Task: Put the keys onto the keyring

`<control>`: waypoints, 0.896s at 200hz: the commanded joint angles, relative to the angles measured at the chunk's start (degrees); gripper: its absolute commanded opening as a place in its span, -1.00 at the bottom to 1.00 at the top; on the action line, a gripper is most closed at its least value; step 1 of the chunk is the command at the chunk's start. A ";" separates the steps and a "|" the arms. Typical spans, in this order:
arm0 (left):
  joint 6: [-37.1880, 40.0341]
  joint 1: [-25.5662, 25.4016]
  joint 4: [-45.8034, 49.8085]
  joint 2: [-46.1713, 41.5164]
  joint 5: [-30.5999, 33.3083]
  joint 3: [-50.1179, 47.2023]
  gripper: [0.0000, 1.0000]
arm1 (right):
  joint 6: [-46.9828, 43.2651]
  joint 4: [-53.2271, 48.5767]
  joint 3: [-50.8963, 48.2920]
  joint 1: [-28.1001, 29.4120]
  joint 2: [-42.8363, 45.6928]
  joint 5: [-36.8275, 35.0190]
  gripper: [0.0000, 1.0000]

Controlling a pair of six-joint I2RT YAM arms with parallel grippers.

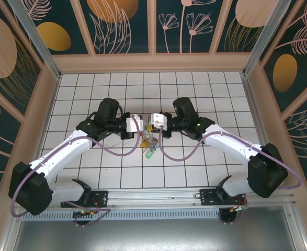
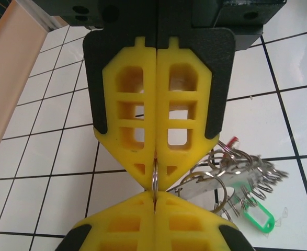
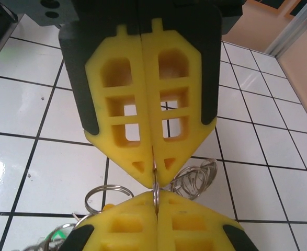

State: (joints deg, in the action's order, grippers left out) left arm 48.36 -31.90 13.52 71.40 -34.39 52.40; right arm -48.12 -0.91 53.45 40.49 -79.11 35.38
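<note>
Yellow-fingered left pincer (image 2: 155, 177), right pincer (image 3: 154, 178) both clamped on one keyring (image 2: 154, 189); one green key (image 2: 258, 218) tag near.

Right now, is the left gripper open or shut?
Shut: the left gripper fingers meet without a gap, pinching a metal ring at their tips.

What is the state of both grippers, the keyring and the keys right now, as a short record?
left gripper: shut on keyring
right gripper: shut on same keyring, tip to tip with left
keyring: edge-on, pinched by both
keys: bunched with split rings and green tag, beside the fingertips
keys joined to keyring: cannot tell
</note>
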 commanded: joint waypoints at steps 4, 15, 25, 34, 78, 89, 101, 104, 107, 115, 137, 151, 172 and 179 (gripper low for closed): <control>-2.14 -0.27 -5.81 -2.87 -3.90 -0.43 -0.74 | 1.02 6.80 -2.86 -0.27 2.69 1.64 -1.00; -2.51 -0.27 -5.70 -3.35 -4.28 -1.05 -0.63 | 3.33 11.12 -5.01 -0.85 4.63 3.22 -1.00; -2.82 -0.27 -5.62 -3.76 -4.45 -1.54 -0.61 | 5.43 14.96 -7.09 -1.28 6.43 4.85 -1.00; -3.10 -0.26 -5.86 -4.06 -4.21 -1.96 -0.60 | 7.25 18.44 -8.65 -1.68 7.72 6.03 -1.00; -5.41 -0.27 -9.52 -3.84 -6.00 -2.44 -0.57 | 10.27 23.32 -10.99 -2.08 9.46 9.31 -1.00; -5.73 -0.20 -10.08 -3.32 -6.71 -2.09 -0.56 | 10.54 24.24 -11.15 -2.09 9.50 9.40 -1.00; -5.68 -0.27 -10.18 -2.69 -7.06 -1.70 -0.56 | 10.50 24.72 -11.13 -2.08 9.59 9.39 -1.00; -5.65 -0.27 -10.18 -2.59 -7.12 -1.67 -0.56 | 10.58 24.70 -11.05 -2.08 9.59 9.34 -1.00; -5.62 -0.27 -10.18 -2.55 -7.26 -1.64 -0.56 | 10.51 24.61 -10.97 -2.14 9.59 9.27 -1.00; -5.59 -0.22 -10.35 -2.32 -7.69 -1.56 -0.56 | 10.37 24.34 -10.75 -2.08 9.50 9.20 -1.00; -5.84 -0.24 -10.62 -2.40 -9.41 -1.81 -0.56 | 9.96 24.12 -10.73 -2.13 9.55 8.71 -1.00; -5.82 -0.27 -10.62 -2.75 -10.02 -2.33 -0.51 | 9.67 23.92 -10.90 -2.10 9.71 8.10 -1.00; -5.50 -0.25 -10.44 -3.82 -10.13 -3.43 -0.44 | 9.15 23.12 -11.01 -2.13 10.07 7.54 -1.00; -5.54 -0.24 -10.37 -4.11 -9.74 -3.77 -0.44 | 8.92 22.78 -10.94 -2.11 10.29 7.36 -1.00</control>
State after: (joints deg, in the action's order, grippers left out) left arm 43.20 -31.55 3.75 68.38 -40.07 50.06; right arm -38.63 17.19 42.28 38.28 -71.48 41.71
